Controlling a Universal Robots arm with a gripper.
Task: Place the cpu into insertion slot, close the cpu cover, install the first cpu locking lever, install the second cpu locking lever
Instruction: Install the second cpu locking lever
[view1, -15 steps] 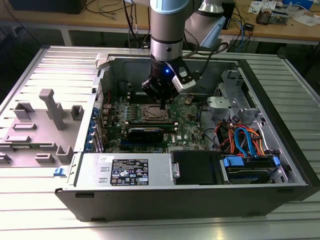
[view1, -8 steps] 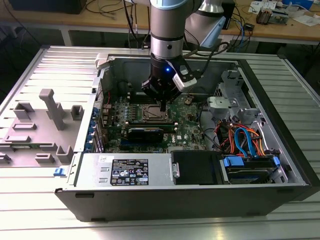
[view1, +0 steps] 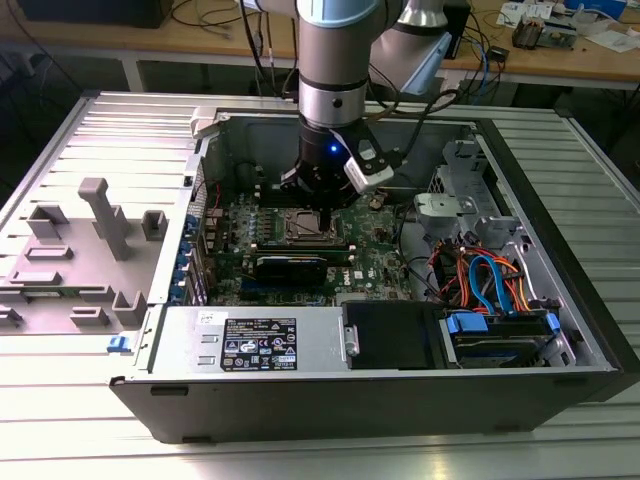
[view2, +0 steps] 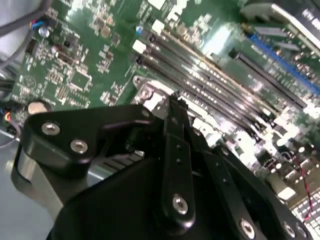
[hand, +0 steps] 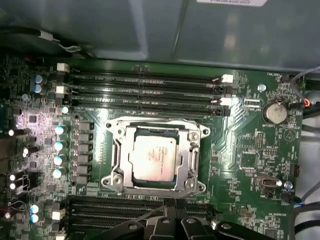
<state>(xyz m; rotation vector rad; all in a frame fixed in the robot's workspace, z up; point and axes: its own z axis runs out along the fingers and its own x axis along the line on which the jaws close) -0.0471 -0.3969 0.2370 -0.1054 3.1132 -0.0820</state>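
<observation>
The cpu (hand: 152, 157), a silver-grey square chip, lies flat in the insertion slot (hand: 112, 180) on the green motherboard. The cpu cover (hand: 187, 134), a silvery frame, lies down around the chip, with metal bars along both of its sides. My gripper (hand: 172, 207) hangs just off one edge of the slot, shut, with nothing visible between its black fingers. In the second wrist view the gripper (view2: 175, 98) tip sits close above the board, next to the slot's metal corner (view2: 147, 92). In the exterior view the gripper (view1: 322, 215) hovers right over the slot (view1: 300, 228) inside the open computer case.
Long black memory slots (hand: 145, 92) run along two sides of the socket. A black graphics card (view1: 290, 268) lies near it, with the power supply (view1: 250, 345) at the front. Orange and blue cables (view1: 490, 280) fill the exterior view's right. A grey fixture (view1: 100, 230) stands outside the case.
</observation>
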